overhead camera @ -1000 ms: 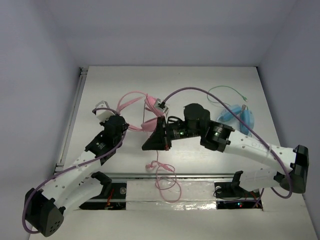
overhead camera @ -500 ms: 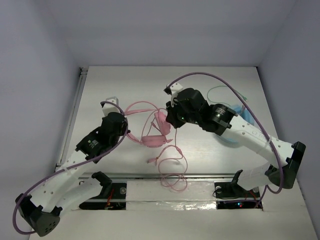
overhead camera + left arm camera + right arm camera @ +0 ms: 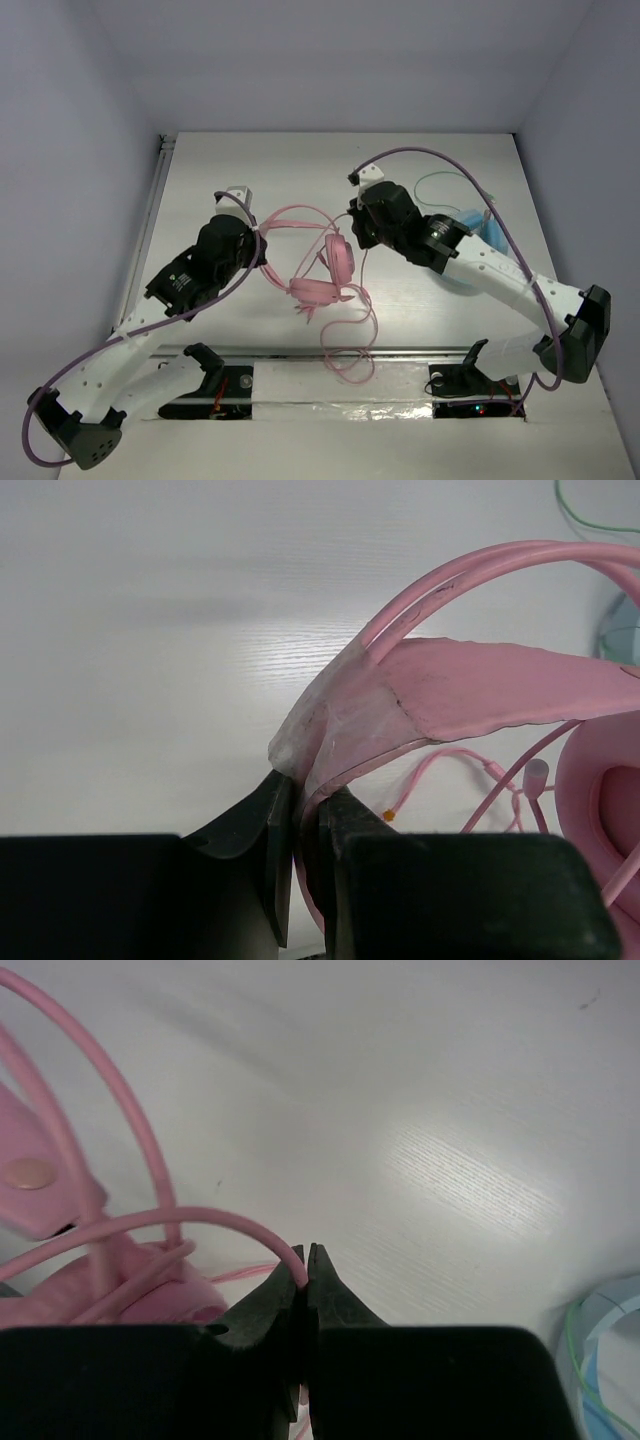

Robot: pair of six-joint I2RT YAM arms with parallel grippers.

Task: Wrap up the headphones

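Top external: holding the headphones [image 3: 338,262] between the two arms over the middle of the white table [image 3: 290,165], with both round ear cups sitting low and the thin headband [image 3: 292,212] arching up toward the left. Pinching the left end of that headband with the left gripper [image 3: 261,236], jaws clamped on it. Nipping the thin pink cable [image 3: 346,345] beside the upper ear cup with the right gripper [image 3: 354,240], and trailing the rest of it in loose loops down to the table's near edge. Overhanging the light blue headphones [image 3: 478,224] and their green cable [image 3: 440,183] at the far right with the right forearm.

Left wrist: squeezing a clear-taped stretch of the headband [image 3: 340,720] between both fingers [image 3: 250,830], closed tight on it. Looking past a padded pink strip toward one ear cup [image 3: 600,800] at the right edge.

Right wrist: clenching the cable [image 3: 180,1222] at the very fingertips, jaws nearly meeting around it, high above bare table. Catching pink parts at lower left and a blue rim with green cable at lower right.
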